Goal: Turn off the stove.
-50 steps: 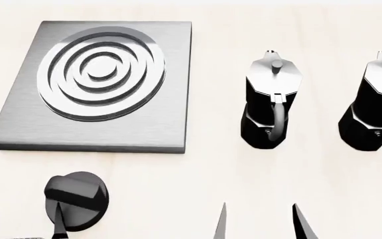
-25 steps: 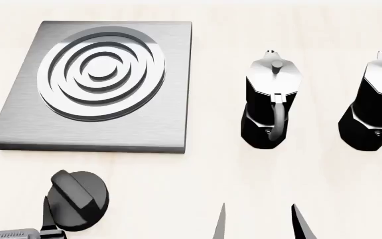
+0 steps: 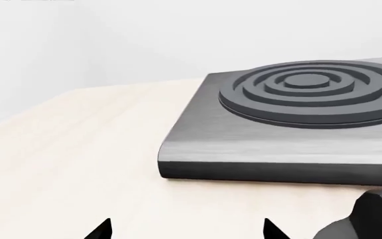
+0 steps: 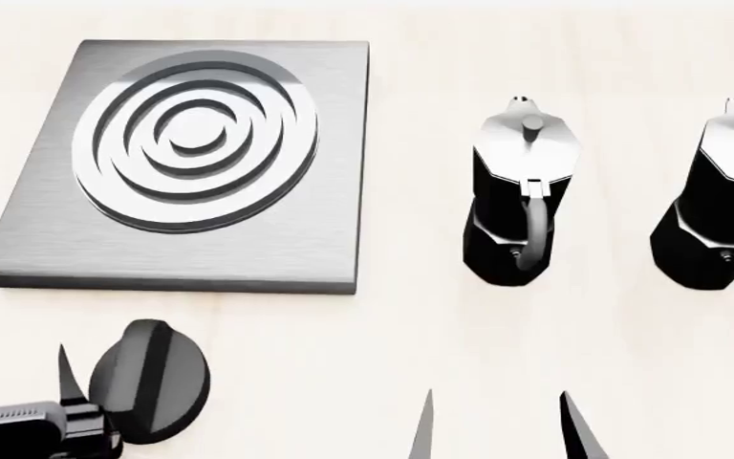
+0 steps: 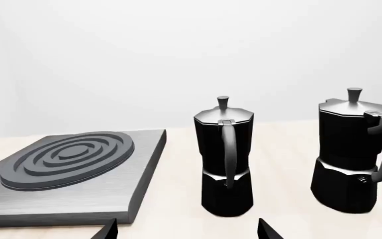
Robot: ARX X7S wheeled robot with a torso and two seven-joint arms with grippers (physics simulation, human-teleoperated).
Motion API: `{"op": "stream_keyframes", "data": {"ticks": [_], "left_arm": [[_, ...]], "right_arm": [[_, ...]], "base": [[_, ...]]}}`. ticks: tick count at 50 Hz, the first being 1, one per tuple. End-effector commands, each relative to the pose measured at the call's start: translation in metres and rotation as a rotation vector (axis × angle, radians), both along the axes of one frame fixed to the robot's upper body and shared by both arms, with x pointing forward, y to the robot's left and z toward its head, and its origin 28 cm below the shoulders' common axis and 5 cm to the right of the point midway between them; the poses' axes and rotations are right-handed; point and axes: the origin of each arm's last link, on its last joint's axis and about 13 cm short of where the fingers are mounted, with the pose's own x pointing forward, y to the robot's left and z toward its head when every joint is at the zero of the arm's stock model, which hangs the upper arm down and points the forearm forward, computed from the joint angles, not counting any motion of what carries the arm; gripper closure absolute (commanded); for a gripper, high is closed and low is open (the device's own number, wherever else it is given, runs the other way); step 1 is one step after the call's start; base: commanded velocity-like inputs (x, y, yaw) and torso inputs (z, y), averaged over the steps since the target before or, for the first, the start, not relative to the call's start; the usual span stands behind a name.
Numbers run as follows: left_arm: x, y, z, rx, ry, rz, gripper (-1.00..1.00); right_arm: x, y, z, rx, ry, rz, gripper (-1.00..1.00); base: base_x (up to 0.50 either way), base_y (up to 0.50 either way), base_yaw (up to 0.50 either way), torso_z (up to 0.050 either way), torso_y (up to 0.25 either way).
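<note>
Stove plate (image 4: 183, 167) is lying flat on the pale counter (image 4: 405, 325) at the head view's left, its black knob (image 4: 150, 381) sitting separately on the counter just in front of the plate's near edge. Left pincer (image 4: 80, 406) is hanging at the knob's left side — one dark fingertip showing just beside its rim, not clamped on it — and its wrist view is showing both tips apart with the knob off to one side. That placement suggests a sideways approach for turning. Right pincer (image 4: 495, 426) is idling with tips apart, facing the two moka pots (image 4: 520, 196) — well apart from the knob.
</note>
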Motion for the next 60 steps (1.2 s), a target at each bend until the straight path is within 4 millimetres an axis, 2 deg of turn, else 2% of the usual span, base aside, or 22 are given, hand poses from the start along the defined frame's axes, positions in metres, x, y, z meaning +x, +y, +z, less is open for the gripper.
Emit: {"op": "stream_keyframes", "data": {"ticks": [1, 15, 27, 37, 60], "left_arm": [[0.0, 0.0, -0.004, -0.037, 0.023, -0.025, -1.0], [-0.024, -0.001, 0.018, -0.026, -0.027, -0.073, -1.0], [-0.034, -0.001, 0.032, -0.033, -0.064, -0.076, -1.0], [-0.049, -0.013, 0.036, -0.065, -0.036, -0.271, -1.0], [-0.055, -0.02, 0.043, -0.102, -0.047, -0.34, -1.0]], "right_arm": [[0.001, -0.001, 0.001, -0.004, -0.014, -0.003, -1.0], [0.002, 0.0, -0.001, -0.005, -0.01, -0.002, -1.0], [0.002, -0.001, -0.001, -0.005, -0.01, -0.002, -1.0], [0.005, -0.001, -0.005, 0.001, -0.023, 0.009, -1.0], [0.01, 0.0, -0.007, 0.002, -0.025, 0.016, -1.0]], "base": [[0.0, 0.0, 0.0, 0.0, 0.0], [0.0, 0.0, 0.0, 0.0, 0.0], [0.0, 0.0, 0.0, 0.0, 0.0], [0.0, 0.0, 0.0, 0.0, 0.0], [0.0, 0.0, 0.0, 0.0, 0.0]]}}
